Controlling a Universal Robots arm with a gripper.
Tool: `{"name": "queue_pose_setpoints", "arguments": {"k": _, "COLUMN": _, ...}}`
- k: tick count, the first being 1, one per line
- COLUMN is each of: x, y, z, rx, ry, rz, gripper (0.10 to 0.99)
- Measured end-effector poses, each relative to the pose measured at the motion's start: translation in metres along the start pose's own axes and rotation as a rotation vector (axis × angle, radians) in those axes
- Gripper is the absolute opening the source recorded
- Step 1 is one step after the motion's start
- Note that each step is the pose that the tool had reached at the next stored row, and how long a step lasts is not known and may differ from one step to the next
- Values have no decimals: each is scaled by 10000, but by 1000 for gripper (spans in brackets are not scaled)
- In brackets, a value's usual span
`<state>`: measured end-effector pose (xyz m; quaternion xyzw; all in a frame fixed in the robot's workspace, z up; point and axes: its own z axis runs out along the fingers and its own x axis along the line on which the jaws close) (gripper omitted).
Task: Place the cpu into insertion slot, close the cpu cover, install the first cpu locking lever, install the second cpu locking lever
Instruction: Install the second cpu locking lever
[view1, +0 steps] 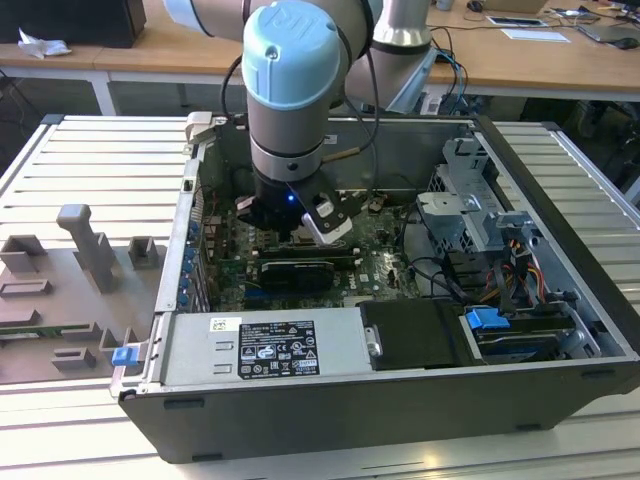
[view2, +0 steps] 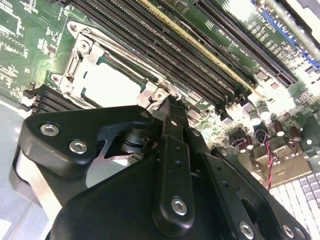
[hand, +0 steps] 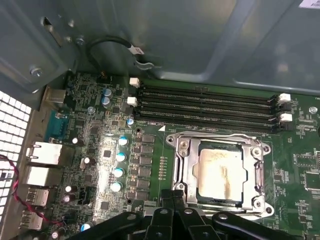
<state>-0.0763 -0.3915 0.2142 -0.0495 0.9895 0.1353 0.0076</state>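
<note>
In the exterior view the arm is reaching down into the open computer case (view1: 560, 250), which is lying on the slatted surface (view1: 90, 160); the hand (view1: 290, 222) is sitting at frame centre, low over the motherboard (view1: 370, 265).

In the first wrist view the cpu (hand: 219, 172) is lying flat in the insertion slot (hand: 182, 172), right of centre in the lower half of the frame. The cpu cover (hand: 220, 140) is lying down around it, framing the pale metal top.

The hand's (hand: 172, 197) fingers are pressed together with no gap showing and nothing held between them. Their tips are sitting at the socket's near edge, touching or just above its metal frame; which cannot be told.

In the second wrist view the hand (view2: 169, 107) is meeting the socket frame at the corner nearest the memory slots (view2: 210, 55), whose long axis is running parallel to that socket edge.
</note>
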Motion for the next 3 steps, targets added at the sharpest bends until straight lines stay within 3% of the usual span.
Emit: {"name": "queue_pose_setpoints", "arguments": {"k": 3, "x": -2, "y": 20, "z": -71, "rx": 0, "ry": 0, "rz": 0, "gripper": 106}}
